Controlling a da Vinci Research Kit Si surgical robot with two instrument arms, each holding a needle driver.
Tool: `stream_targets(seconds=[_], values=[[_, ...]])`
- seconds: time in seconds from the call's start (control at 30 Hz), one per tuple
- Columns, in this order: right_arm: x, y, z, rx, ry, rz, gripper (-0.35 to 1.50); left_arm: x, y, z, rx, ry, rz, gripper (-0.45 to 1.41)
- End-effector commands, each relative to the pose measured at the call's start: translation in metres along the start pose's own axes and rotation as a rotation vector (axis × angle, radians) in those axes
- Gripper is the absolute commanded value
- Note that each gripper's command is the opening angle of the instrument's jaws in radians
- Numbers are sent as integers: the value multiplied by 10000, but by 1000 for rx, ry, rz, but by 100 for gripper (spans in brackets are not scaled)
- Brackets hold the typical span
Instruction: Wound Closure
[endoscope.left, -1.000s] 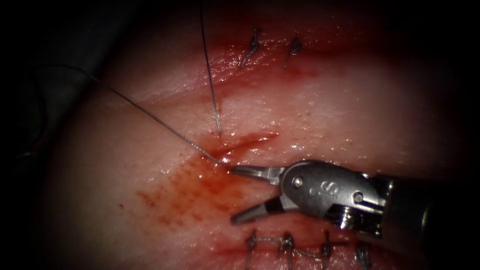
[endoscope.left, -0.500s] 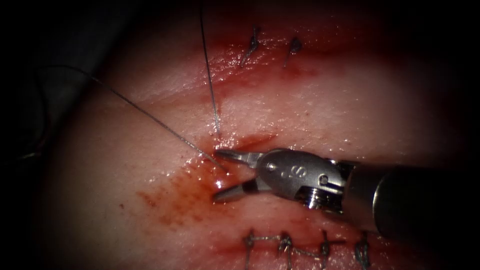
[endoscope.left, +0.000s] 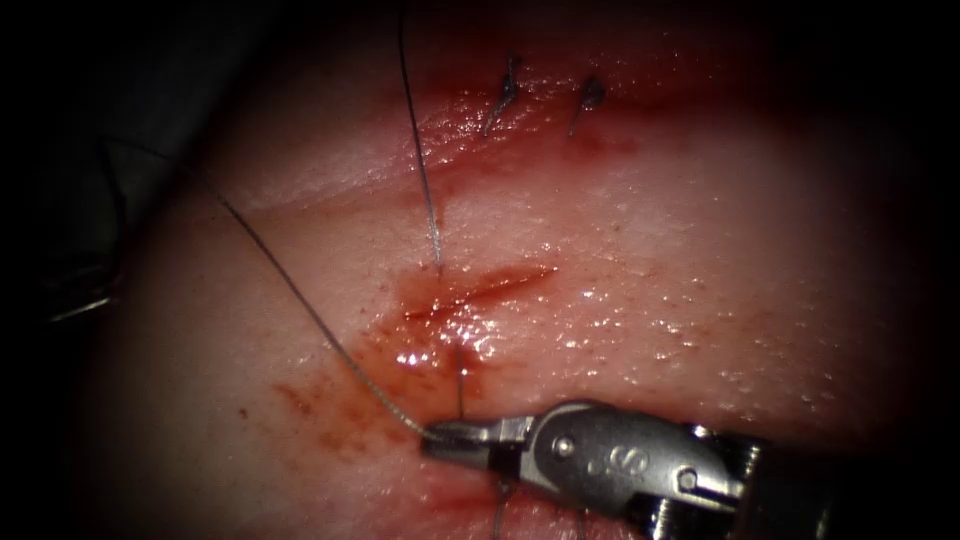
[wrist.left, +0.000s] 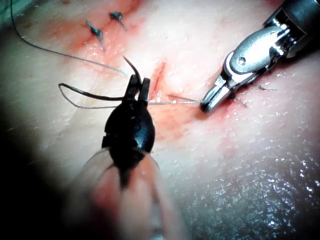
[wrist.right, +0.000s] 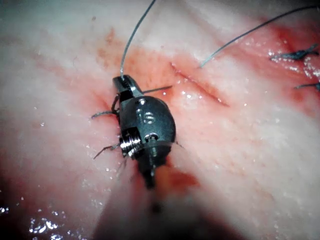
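My right tool (endoscope.left: 445, 443) lies below the cut (endoscope.left: 490, 285), its jaws shut on the thread (endoscope.left: 300, 290), which runs taut up and to the left. Another strand (endoscope.left: 420, 160) comes down from above and enters the tissue (endoscope.left: 650, 230) at the cut's left end. In the left wrist view my left tool (wrist.left: 138, 86) is shut on the dark curved needle (wrist.left: 131, 67) near its middle, its point free above the jaws. The needle is out of the tissue, beside the cut (wrist.left: 159, 75). From its tail the thread loops back to the right tool (wrist.left: 207, 104).
Two knotted stitches (endoscope.left: 505, 95) (endoscope.left: 590, 95) sit at the back of the tissue. Red fluid (endoscope.left: 400, 350) stains the surface left of and below the cut. A cut thread end (endoscope.left: 497, 505) sticks out under the right tool.
The right tool's jaws went from wide open beside the cut to shut on the thread. It then moved down toward the front, drawing the thread with it.
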Motion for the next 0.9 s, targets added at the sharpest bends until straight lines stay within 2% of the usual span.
stream_targets(seconds=[0.03,0.1,0.13,0.27,0.4,0.43,0.47,0.5,0.53,0.63,0.9], values=[[8,-26,9,22,6,6,-35,-4,4,8,-6,-8,2,-45],[11,-31,10,29,7,8,-35,-4,4,8,-7,-10,3,-45],[16,-44,14,50,11,24,-35,-4,5,8,-7,-13,4,-45],[26,-67,24,75,12,19,-35,-5,5,8,-2,-24,12,-45],[34,-71,31,74,13,21,-35,-6,6,7,11,-39,20,-45],[38,-63,32,64,58,22,37,-7,6,7,15,-49,28,-45],[39,-58,32,57,85,12,81,-8,5,7,19,-55,29,-45],[40,-53,31,50,110,-4,108,-9,5,6,26,-60,36,-45],[41,-44,28,29,137,-16,126,-10,4,6,39,-70,48,-45],[42,-19,12,-46,157,-83,136,-14,-2,5,91,-111,85,-45],[39,22,-35,-100,177,-114,131,-33,-27,8,224,-229,177,-45]])
